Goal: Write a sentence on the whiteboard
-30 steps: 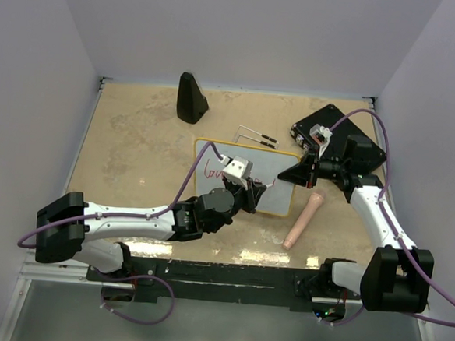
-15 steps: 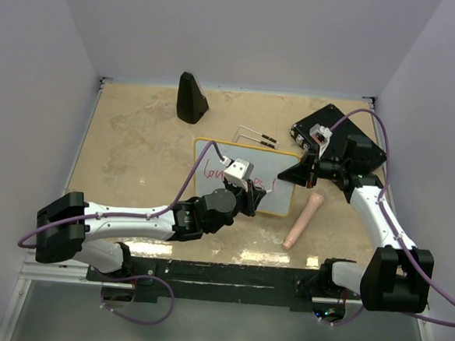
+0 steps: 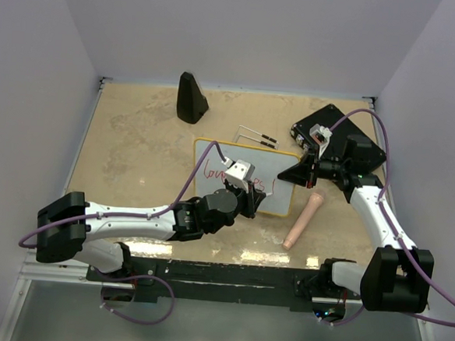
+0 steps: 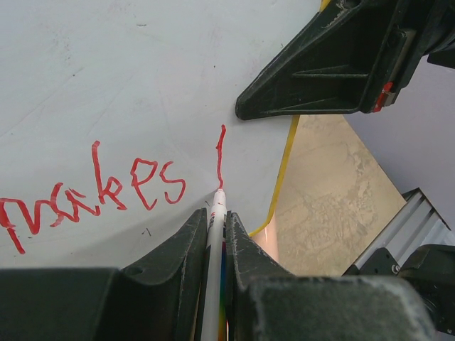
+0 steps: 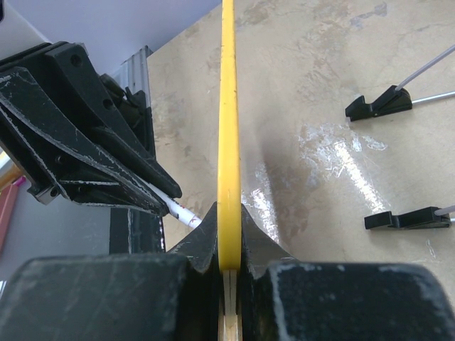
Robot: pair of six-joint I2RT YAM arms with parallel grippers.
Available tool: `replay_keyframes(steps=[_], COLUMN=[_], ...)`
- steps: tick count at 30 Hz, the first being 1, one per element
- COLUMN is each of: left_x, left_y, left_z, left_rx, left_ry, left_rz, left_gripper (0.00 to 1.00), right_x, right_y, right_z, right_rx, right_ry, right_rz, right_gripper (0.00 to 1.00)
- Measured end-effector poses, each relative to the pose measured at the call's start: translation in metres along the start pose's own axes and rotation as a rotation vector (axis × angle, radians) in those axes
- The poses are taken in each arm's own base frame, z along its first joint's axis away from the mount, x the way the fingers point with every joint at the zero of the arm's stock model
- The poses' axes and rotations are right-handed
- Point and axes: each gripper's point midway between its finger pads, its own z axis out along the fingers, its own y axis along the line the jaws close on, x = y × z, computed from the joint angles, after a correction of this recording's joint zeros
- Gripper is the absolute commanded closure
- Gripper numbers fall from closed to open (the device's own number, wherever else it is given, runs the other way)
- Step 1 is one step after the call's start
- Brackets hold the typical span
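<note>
Near whiteboard (image 4: 142, 71) edge: left tool (image 4: 215, 224) clamps marker (image 4: 217, 202), mid-sentence (image 4: 106, 195) past "makes"; right tool (image 5: 228, 213) pinches edge. Next: finish letter.

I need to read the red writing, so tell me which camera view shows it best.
Left wrist: the sentence is close up, with "makes" legible beside the marker. Top external shows only small red scrawl, partly hidden by the left gripper. Right wrist sees the whiteboard edge-on, only its yellow rim, no writing.
</note>
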Motion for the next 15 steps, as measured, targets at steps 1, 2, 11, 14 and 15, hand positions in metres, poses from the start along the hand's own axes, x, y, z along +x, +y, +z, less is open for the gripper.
replay_keyframes(steps=[1, 2, 11, 14, 15], left_x=[0.0000, 0.0001, -0.0025, -0.0057, -0.0065], left_y=[0.0000, 0.0000, -0.0031, -0.0066, -0.0076], left_z=[0.0000, 0.0001, 0.0014, 0.0018, 0.0019], left_rx=[0.000, 0.000, 0.010, 0.024, 0.028], left_ry=[0.000, 0.000, -0.008, -0.019, -0.022], left_rz=[0.000, 0.000, 0.002, -0.006, -0.008], left_gripper=[1.00, 1.00, 1.00, 1.00, 1.00], right_x=[0.0000, 0.0000, 0.0000, 0.0000, 0.0000], right_y=[0.0000, 0.0000, 0.0001, 0.0001, 0.0001], right_z=[0.0000, 0.0000, 0.0000, 0.0000, 0.0000], right_rx=[0.000, 0.000, 0.000, 0.000, 0.000], right_ry=[0.000, 0.000, 0.000, 0.000, 0.000], right_rz=[0.000, 0.000, 0.000, 0.000, 0.000], right_gripper=[1.00, 1.00, 1.00, 1.00, 1.00])
